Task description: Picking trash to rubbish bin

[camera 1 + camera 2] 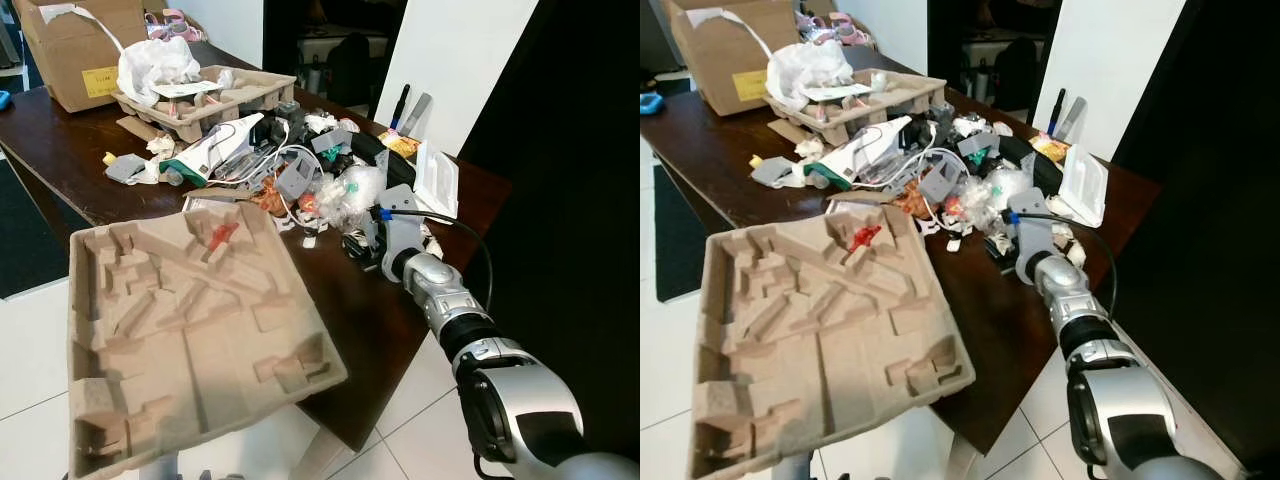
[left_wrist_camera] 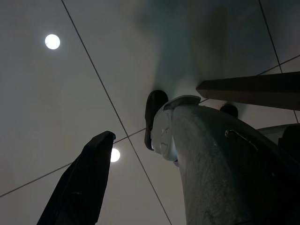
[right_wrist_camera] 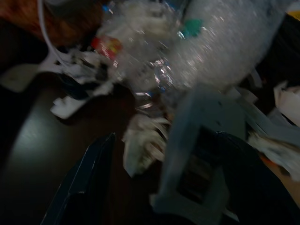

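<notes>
Trash pile [image 1: 320,180] sitting mid dark table [image 1: 380,330], I'm seeing right gripper [image 3: 159,187] reaching into its near edge, fingers spread around a grey plastic piece [image 3: 197,154]; moulded pulp tray [image 1: 190,340] overhanging the table's near corner; left gripper's [image 2: 140,159] state I cannot tell.

Trash pile [image 1: 320,175]: mixed scraps heaped across the middle of the dark table. Contents include clear crumpled plastic [image 1: 352,192], white cable [image 1: 283,160], grey plastic frames [image 1: 296,176] and torn paper bits [image 3: 143,143]. One grey frame [image 3: 197,154] stands tilted among them.
</notes>
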